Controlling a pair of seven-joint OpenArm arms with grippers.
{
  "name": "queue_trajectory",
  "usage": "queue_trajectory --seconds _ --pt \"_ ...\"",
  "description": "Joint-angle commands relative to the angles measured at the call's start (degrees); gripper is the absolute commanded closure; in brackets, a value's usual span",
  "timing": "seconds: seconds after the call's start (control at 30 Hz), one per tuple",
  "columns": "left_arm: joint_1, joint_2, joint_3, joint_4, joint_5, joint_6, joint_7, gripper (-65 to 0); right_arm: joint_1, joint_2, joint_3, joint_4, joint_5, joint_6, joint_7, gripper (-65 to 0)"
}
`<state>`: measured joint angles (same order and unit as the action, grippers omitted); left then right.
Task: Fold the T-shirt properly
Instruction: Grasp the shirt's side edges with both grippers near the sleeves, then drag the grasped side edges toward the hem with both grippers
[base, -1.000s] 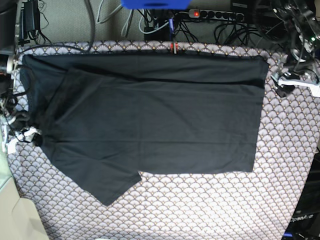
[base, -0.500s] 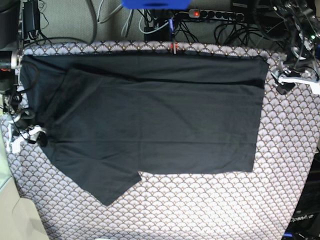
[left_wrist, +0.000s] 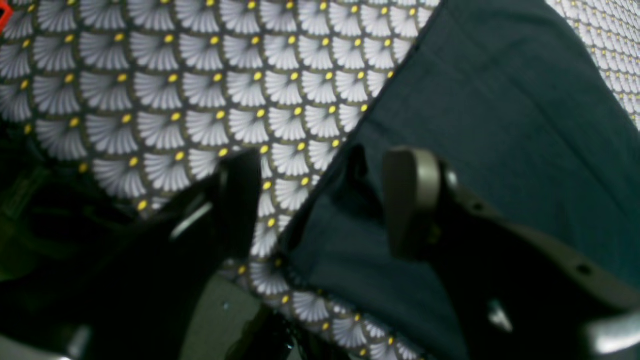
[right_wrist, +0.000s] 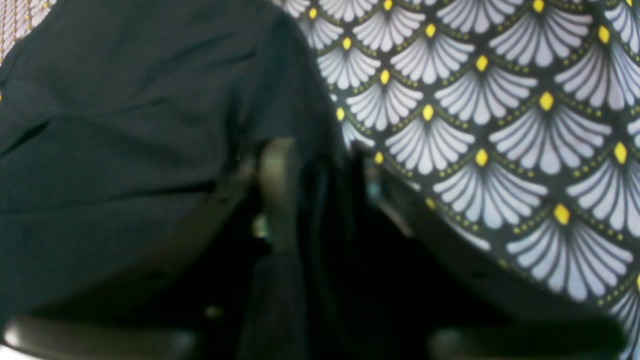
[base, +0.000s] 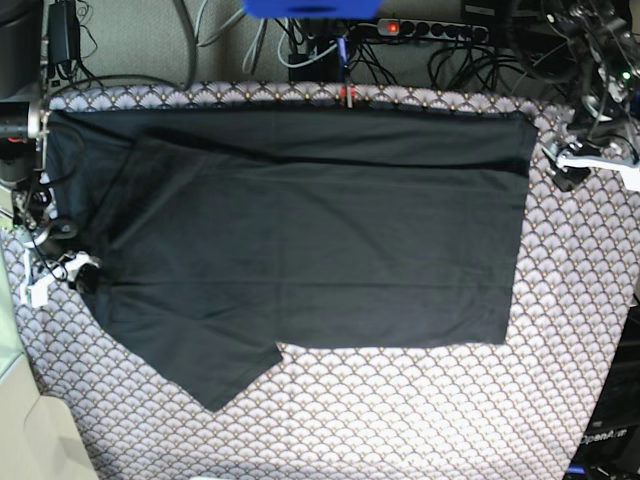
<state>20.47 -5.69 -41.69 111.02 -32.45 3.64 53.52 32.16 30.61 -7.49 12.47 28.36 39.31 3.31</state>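
The black T-shirt (base: 310, 230) lies spread flat on the patterned tablecloth (base: 400, 410), with one sleeve pointing to the near left. My right gripper (base: 80, 273) sits at the shirt's left edge. In the right wrist view its fingers (right_wrist: 276, 185) stand close together with the edge of the T-shirt (right_wrist: 125, 125) between them, not yet pinched. My left gripper (base: 558, 168) is at the shirt's far right corner. In the left wrist view the left gripper (left_wrist: 325, 200) is open, and the edge of the T-shirt (left_wrist: 500, 125) runs between its fingers (left_wrist: 410, 200).
Cables and a power strip (base: 430, 30) lie behind the table's far edge. A blue object (base: 310, 8) hangs above the far middle. The tablecloth ends close to both arms at the left and right sides.
The right gripper's jaws have narrowed onto the shirt's left edge and it has shifted slightly. The left gripper has barely moved and stays open. The shirt lies as before.
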Motion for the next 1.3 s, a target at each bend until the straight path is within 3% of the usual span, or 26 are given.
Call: queue_trajectory --seconds 0.0,0.17,0.57,0.8,0.93,1.27 --pt "-1.2 -0.6 -0.3 1.1 -0.3 -0.3 -1.1 -37.6 0.2 0.3 -0.3 -0.1 -2.0 0.7 -3.8 -10.0" --pt "-5.5 -0.6 -0.1 1.0 -0.3 -0.3 -0.7 -37.7 0.7 0.5 -0.3 0.0 -2.0 0.7 -3.4 -3.8" --pt "-14.5 -0.5 0.2 -1.3 -0.3 -0.3 -0.9 -37.9 1.1 2.4 0.1 5.5 -1.9 0.7 -3.8 -3.4" --pt "-20.2 -1.0 4.7 -11.1 0.4 -0.3 -1.5 -38.0 1.2 3.5 0.2 7.0 -1.6 0.7 -3.6 -3.4" --pt "-23.3 -1.3 7.6 -17.7 0.5 -0.3 -7.0 -38.0 1.2 3.5 0.2 8.6 -1.6 0.7 -3.8 -3.4" --pt "-31.2 -6.3 19.1 -37.8 0.6 -0.2 -21.9 -38.0 1.0 3.3 0.1 8.8 -1.7 0.7 -3.8 -3.5"
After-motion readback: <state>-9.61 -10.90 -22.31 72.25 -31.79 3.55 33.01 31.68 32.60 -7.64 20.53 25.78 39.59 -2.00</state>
